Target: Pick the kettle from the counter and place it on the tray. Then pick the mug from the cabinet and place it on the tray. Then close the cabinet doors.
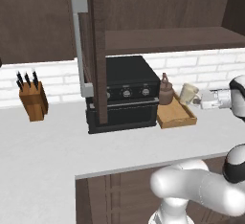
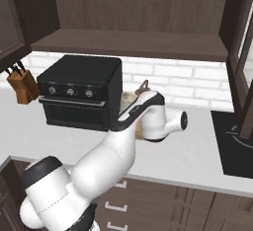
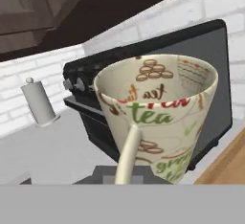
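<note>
**Mug at the tray, kettle already aboard**

Here is the mug (image 1: pixel 188 94), cream with a loop handle, right at the gripper (image 1: pixel 197 99) at the far right end of the tray (image 1: pixel 176 117). From the left base view it sits tilted, mouth angled up and toward the hand, above the tray's 3 o'clock end; whether its base touches the wood I cannot tell. The hand view puts the mug (image 3: pixel 160 117) square in front of the lens, handle running down toward the hand, "tea" lettering printed inside and outside the cup. The fingers themselves are hidden, so whether they are clenched on the mug or released I cannot tell.

The kettle (image 1: pixel 165 90), squat and brown with its knobbed top, stands upright on the tray at its far end, at 9 o'clock of the mug and just beside it. The tray lies on the desk (image 1: pixel 52 141), its long side tight beside the black oven (image 1: pixel 125 94), which is at 9 o'clock of it.

Up above, the cabinet (image 1: pixel 167 39) is open, its inner shelf exposed. One cabinet door (image 1: pixel 93 50) swings out toward the camera, its grey bar handle facing left. Far left on the desk stands the knife block (image 1: pixel 33 101). In the hand view a paper towel holder (image 3: pixel 39 103) stands on the desk beyond the oven.

From the right base view the white arm (image 2: pixel 143 114) covers most of the tray area.
</note>
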### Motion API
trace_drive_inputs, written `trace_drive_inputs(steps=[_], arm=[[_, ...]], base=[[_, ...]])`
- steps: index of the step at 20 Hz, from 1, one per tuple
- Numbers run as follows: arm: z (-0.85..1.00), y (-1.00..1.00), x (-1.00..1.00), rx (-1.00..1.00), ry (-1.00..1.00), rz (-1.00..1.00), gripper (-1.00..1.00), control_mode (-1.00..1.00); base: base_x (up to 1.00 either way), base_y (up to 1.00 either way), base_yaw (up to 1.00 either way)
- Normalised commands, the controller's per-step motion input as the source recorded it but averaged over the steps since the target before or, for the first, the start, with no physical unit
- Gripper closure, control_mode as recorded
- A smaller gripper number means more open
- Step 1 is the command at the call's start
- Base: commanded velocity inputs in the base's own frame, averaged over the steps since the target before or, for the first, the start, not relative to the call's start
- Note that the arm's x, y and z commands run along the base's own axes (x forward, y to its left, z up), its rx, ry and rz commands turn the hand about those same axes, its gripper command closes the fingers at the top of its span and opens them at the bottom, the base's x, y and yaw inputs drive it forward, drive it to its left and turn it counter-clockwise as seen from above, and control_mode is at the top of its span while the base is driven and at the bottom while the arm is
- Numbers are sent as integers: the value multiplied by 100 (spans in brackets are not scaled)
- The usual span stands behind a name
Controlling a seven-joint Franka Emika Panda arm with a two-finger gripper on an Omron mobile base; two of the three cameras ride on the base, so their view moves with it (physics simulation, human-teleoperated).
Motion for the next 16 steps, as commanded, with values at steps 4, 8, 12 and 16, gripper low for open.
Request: trace_drive_inputs(steps=[4, 8, 12, 16], arm=[[-72, 0, 57, 0, 4, 7, 100, -100], [-66, -3, 42, -2, 0, 0, 100, -100], [-55, -12, 30, -1, 0, 0, 100, -100], [-44, -8, 29, -1, 0, 0, 100, -100]], base=[[0, 0, 0], [0, 0, 0], [0, 0, 0], [0, 0, 0]])
